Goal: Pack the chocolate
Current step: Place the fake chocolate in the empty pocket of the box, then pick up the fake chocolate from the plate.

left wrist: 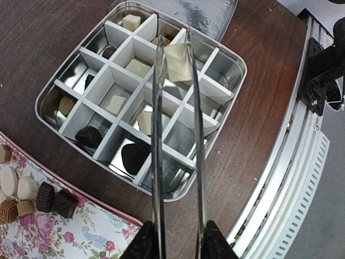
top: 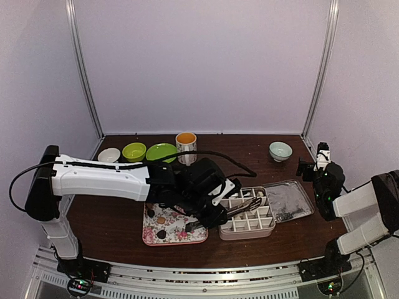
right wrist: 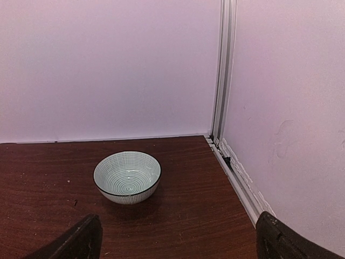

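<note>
My left gripper point(left wrist: 180, 240) is shut on a pair of metal tongs point(left wrist: 157, 162) that reach out over the divided metal box point(left wrist: 237, 59). A white chocolate point(left wrist: 177, 62) sits between the tong tips, above a far cell of the box. Several cells hold chocolate, white, tan and dark point(left wrist: 133, 156). More chocolate point(left wrist: 46, 197) lies on the floral tray point(left wrist: 54, 232) left of the box. In the top view the left gripper point(top: 215, 215) hangs between the tray point(top: 174, 235) and the box point(top: 246, 233). My right gripper point(right wrist: 180, 237) stands open and empty at the far right point(top: 319, 163).
The box's lid point(top: 288, 200) lies right of the box. Along the back stand a white bowl point(top: 109, 154), a green bowl point(top: 134, 151), a green plate point(top: 161, 151) and a mug point(top: 186, 145). A teal bowl point(right wrist: 127, 176) sits at the back right corner.
</note>
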Robot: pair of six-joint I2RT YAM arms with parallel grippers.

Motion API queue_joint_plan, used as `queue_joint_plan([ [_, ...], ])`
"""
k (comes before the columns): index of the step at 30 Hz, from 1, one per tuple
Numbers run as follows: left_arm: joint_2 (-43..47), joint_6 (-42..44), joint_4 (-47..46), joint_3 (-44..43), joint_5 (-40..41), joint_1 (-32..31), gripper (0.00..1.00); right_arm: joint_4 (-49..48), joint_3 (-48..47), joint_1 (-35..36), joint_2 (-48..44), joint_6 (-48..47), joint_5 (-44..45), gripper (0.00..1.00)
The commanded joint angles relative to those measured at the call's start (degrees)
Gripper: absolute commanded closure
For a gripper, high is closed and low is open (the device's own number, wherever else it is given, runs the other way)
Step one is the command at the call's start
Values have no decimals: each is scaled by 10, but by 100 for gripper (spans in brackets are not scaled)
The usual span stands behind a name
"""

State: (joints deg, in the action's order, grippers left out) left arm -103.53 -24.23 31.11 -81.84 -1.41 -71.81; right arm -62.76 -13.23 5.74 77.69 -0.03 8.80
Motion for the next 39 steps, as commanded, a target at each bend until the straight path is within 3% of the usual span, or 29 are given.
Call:
queue_joint_plan([
  [1,-7,-10,-40,9,1,-3,68,0,-8,-3,1,0,0,0],
  [5,-6,-14,-42,14,-2,-4,62,0,-8,-3,1,0,1,0],
  [14,44,-28,-3,32,50,-4,64,0,-8,-3,1,0,1,0],
  [22,138,-63,95,54,97,-5,66,0,-8,-3,1,0,1,0],
  [30,178,-168,230,64,164,9,65,0,-8,-3,1,0,1,0],
  [39,199,-247,250,107,161,38,67,0,-7,-3,1,0,1,0],
])
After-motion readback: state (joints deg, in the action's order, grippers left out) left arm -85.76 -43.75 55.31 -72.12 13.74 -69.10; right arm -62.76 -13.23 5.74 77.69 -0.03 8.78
